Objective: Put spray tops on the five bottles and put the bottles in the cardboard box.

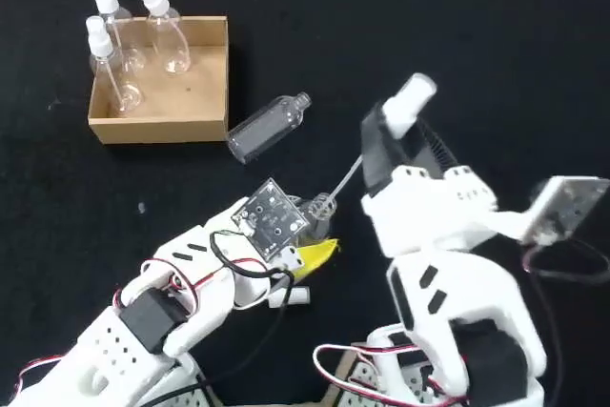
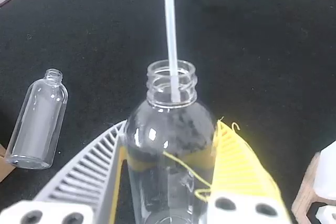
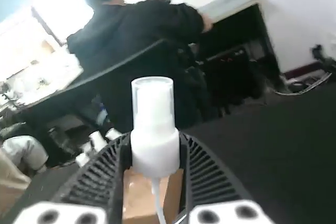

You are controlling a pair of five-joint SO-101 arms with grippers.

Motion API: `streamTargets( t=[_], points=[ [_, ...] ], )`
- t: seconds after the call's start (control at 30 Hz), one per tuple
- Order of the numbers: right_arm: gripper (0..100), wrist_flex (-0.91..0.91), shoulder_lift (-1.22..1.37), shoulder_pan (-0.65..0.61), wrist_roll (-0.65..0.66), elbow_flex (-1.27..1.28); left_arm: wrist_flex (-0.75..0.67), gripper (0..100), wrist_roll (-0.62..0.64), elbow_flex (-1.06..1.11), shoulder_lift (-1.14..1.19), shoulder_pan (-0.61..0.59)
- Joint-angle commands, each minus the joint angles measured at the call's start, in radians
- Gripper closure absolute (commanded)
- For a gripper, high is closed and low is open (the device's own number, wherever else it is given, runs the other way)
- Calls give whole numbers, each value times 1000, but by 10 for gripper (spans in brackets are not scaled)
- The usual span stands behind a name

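Over the counter's (image 1: pixel 496 54) middle, your left pincer (image 2: pixel 170 153) pinches a bottle (image 2: pixel 170 129), your right pincer (image 3: pixel 154 156) a spray top (image 3: pixel 154 129), its tube (image 2: pixel 169 24) inside the neck (image 2: pixel 171 85). Descend off-axis and the tube could bend, or the top could jam on the rim.

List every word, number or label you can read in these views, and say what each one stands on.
None can be read.
The held bottle, the lying bottle and the spray top are bare, with no label.
The cardboard box shows plain walls.
The circuit board on an arm's wrist may carry marks, but they are too small to read.
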Motion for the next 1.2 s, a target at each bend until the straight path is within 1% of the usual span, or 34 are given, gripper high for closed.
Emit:
streamTargets(
  t=[0.0,0.13,0.2,0.3,0.63,0.83,1.03,1.17],
  points=[
    [978,-29,-25,-58,0,48,-21,848,0,-18,-14,2],
    [977,-31,-27,-78,8,101,-23,848,0,-19,-14,-18],
    [977,-31,-33,-87,54,116,-23,848,0,-30,-14,-39],
    [978,-37,-35,-103,83,120,-23,848,0,-35,-14,-51],
    [977,-35,-35,-114,80,150,-23,848,0,-42,-14,-45],
    [977,-61,-35,-190,83,219,-23,848,0,-64,-14,-44],
    [977,-64,-35,-190,83,228,-23,848,0,-67,-14,-51],
    [977,-72,-36,-190,83,280,-23,848,2,-82,-14,-53]
  ],
)
